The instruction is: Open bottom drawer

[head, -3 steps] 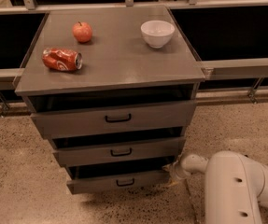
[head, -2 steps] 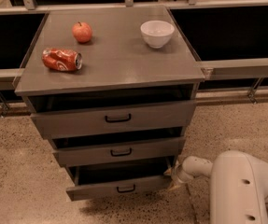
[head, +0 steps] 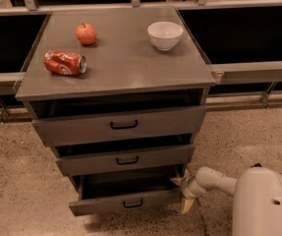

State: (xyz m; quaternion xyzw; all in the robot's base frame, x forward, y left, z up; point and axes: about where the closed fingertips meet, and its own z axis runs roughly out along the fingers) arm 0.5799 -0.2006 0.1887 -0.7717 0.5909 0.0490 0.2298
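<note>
The grey cabinet [head: 116, 77] has three drawers. The bottom drawer [head: 126, 201], the narrowest with a small black loop handle [head: 132, 203], is pulled partly out, and its dark inside shows. My gripper [head: 183, 193] is at the drawer's right front corner, at the end of my white arm [head: 214, 181]. Its pale fingers [head: 186, 205] sit against the drawer's right end. The middle drawer [head: 126, 159] and top drawer [head: 123, 124] stand slightly ajar above it.
On the cabinet top lie a red apple [head: 86, 33], a crushed red can [head: 64, 63] and a white bowl [head: 165, 35]. My white body [head: 266, 203] fills the lower right. Speckled floor surrounds the cabinet; metal rails run behind it.
The bottom drawer has slid further out toward the camera, and my gripper has moved with its right corner, down and outward.
</note>
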